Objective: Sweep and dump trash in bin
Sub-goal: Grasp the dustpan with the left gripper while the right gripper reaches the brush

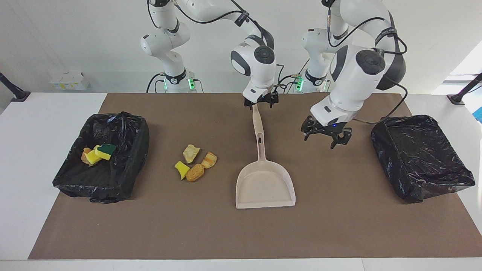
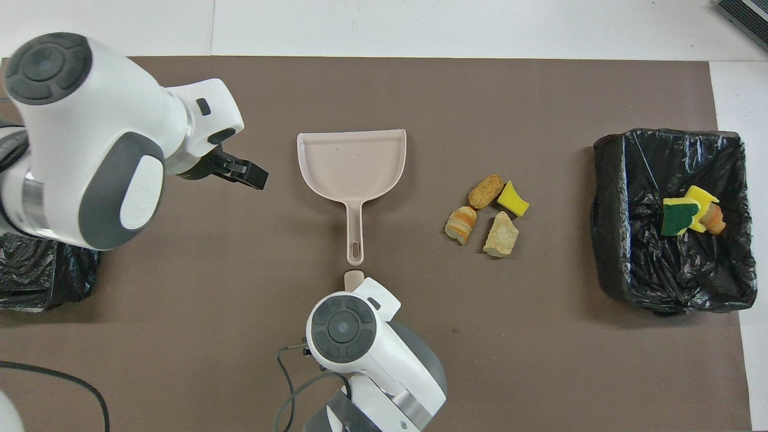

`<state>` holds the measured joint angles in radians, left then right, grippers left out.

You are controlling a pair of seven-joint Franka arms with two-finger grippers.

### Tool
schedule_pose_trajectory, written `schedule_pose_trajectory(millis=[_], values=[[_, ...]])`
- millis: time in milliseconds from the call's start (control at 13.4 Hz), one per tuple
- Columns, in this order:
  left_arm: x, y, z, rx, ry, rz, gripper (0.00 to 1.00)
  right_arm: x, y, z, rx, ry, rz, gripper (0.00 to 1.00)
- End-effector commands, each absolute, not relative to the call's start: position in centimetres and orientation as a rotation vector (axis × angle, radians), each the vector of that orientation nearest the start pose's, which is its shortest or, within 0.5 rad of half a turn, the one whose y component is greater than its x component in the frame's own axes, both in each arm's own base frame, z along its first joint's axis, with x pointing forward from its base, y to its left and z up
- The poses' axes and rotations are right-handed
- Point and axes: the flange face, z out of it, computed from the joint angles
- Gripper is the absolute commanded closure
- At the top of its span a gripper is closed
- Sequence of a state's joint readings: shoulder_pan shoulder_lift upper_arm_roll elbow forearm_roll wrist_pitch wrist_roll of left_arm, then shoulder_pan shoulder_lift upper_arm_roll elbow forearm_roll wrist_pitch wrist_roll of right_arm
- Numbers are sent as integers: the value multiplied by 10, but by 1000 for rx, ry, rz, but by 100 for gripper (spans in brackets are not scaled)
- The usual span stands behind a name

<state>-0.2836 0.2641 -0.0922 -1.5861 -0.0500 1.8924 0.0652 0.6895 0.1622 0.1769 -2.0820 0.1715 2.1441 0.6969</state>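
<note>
I saw my right gripper [image 1: 260, 102] spread open over the beige brush beyond the dustpan's [image 1: 265, 183] handle tip, holding nothing. My left gripper [image 1: 326, 136] hung open and empty at the dustpan's three o'clock in the facing view, four scraps [image 1: 195, 164] at its nine.

My table [image 1: 22, 158] was white, and a brown mat [image 1: 339, 226] covered most of its top, leaving bare white strips at both ends. A plain white wall [image 1: 75, 37] stood at my back. A small white box [image 1: 69, 80] sat at the wall's foot toward my right arm's end. A black stand [image 1: 13, 92] rested at one corner of the table and another black stand [image 1: 465, 92] at the next. Bright light came in past my left arm's end.
</note>
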Motion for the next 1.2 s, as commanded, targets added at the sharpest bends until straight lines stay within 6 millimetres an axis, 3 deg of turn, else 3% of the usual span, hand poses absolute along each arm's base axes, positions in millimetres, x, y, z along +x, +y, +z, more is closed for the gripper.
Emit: schedule_pose_trajectory(millis=[0, 150, 300, 374, 449, 599, 674, 749, 824, 1048, 1123], values=[[606, -286, 466, -3140, 603, -144, 0, 327, 414, 337, -3079, -89, 292, 0], [589, -327, 442, -3145, 613, -151, 0, 320, 413, 340, -3081, -71, 299, 0], [579, -343, 417, -3183, 425, -132, 0, 306, 420, 343, -3079, -89, 311, 0], [565, -356, 405, -3177, 429, -100, 0, 302, 420, 342, -3075, -87, 321, 0], [560, -357, 393, -3178, 418, -91, 0, 298, 422, 342, -3072, -100, 326, 1], [541, -374, 373, -3199, 284, -90, 15, 294, 420, 341, -3072, -124, 325, 21], [530, -383, 361, -3199, 268, -78, 20, 295, 420, 339, -3071, -128, 323, 46], [526, -383, 356, -3200, 270, -80, 25, 295, 420, 339, -3069, -127, 317, 78], [526, -383, 357, -3200, 271, -80, 32, 295, 420, 338, -3070, -117, 317, 100], [526, -383, 357, -3200, 268, -80, 55, 307, 422, 338, -3064, -87, 318, 100], [526, -383, 357, -3200, 268, -80, 56, 314, 424, 344, -3059, -88, 316, 100]])
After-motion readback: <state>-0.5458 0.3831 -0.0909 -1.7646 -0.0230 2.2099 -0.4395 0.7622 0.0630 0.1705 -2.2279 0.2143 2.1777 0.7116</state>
